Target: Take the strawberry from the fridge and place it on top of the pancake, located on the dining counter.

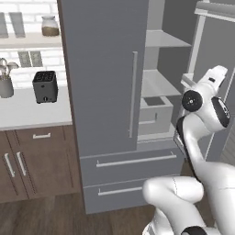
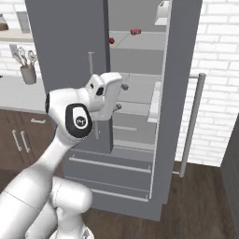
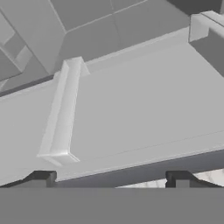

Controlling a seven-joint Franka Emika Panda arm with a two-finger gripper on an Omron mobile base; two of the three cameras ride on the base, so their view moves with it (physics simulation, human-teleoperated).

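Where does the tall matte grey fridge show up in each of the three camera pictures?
Left base view: the tall matte grey fridge fills the middle, left door closed, open shelves to the right.
Right base view: it stands centre, right door swung open.
Hand view: its open right door's pale grey inner face spans the picture.
Shared landmark: grey utensil cup on the white counter, left of the fridge in both base views.

We see a glossy white arm (image 2: 56,154) of rounded, tubular segments, with black round caps at its joints; one cap beside the fridge (image 2: 74,56) bears a small pale mark. Its hand is a blocky white piece, and our two fingertips (image 3: 41,178) are small, dark and squared.
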